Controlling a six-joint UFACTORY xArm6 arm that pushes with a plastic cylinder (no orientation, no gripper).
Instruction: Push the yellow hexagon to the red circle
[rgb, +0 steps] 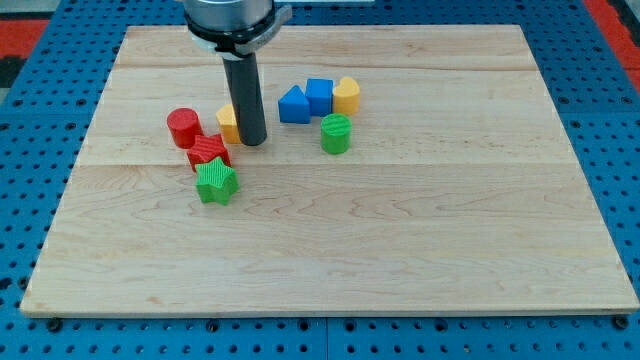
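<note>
The red circle (184, 128) stands on the wooden board at the upper left. The yellow hexagon (228, 122) lies a short way to its right, partly hidden behind my rod. My tip (252, 142) rests on the board right against the hexagon's right side. A small gap shows between the hexagon and the red circle.
A red star-like block (209, 152) and a green star (216, 182) lie just below the red circle. To the right of my tip sit a blue triangle-like block (294, 105), a blue cube (319, 96), another yellow block (347, 95) and a green cylinder (336, 133).
</note>
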